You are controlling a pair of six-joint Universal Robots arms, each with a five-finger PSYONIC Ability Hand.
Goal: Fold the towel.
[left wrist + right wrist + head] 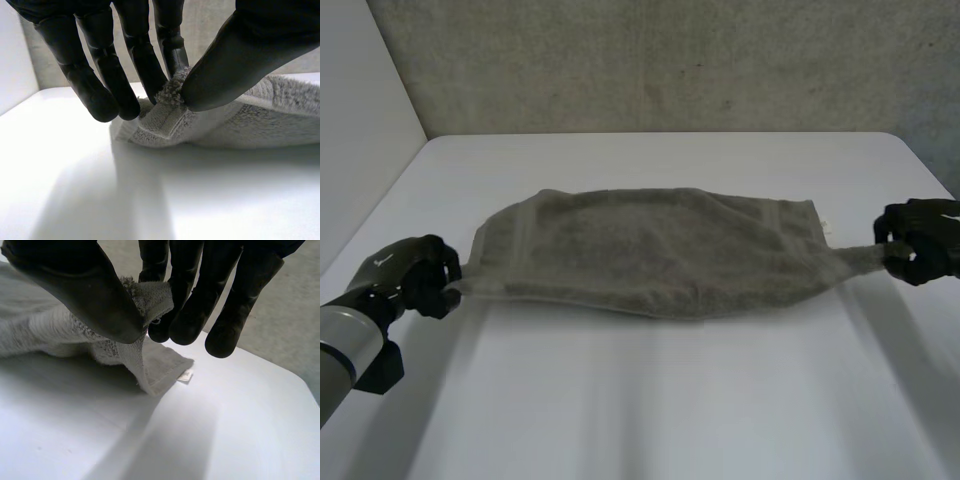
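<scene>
Towel [650,250], grey and nubbly, lies across the middle of the white table [650,400], drawn out long between the two hands. Its near edge sags in a shallow curve, and both ends taper to pulled points. The left hand [415,272] is at the towel's left end, closed on the near corner there, with the left arm [345,345] reaching in from nearer than the towel. The right hand [920,240] is at the towel's right end, closed on that near corner. A small white label [823,222] sticks out at the towel's far right corner. Beyond the towel, a grey wall [670,60] stands at the table's far edge.

From the left wrist, the left hand's thumb [240,55] and one of its fingers [172,55] clamp the tip of the towel's corner, which is raised slightly off the table. The other fingers hang straight beside the towel, close over the cloth; I cannot tell whether they touch it. The hemmed band of the towel [250,120] runs away from the pinch and hangs clear of the table [100,190].

From the right wrist, the right hand's thumb [85,295] presses the towel's corner against its fingers [190,305], with the cloth bunched between them. Below the pinch, the towel [50,330] drapes down to the table [225,430]. The label [185,375] lies flat on the table at the towel's loose corner, just beside the hand.
</scene>
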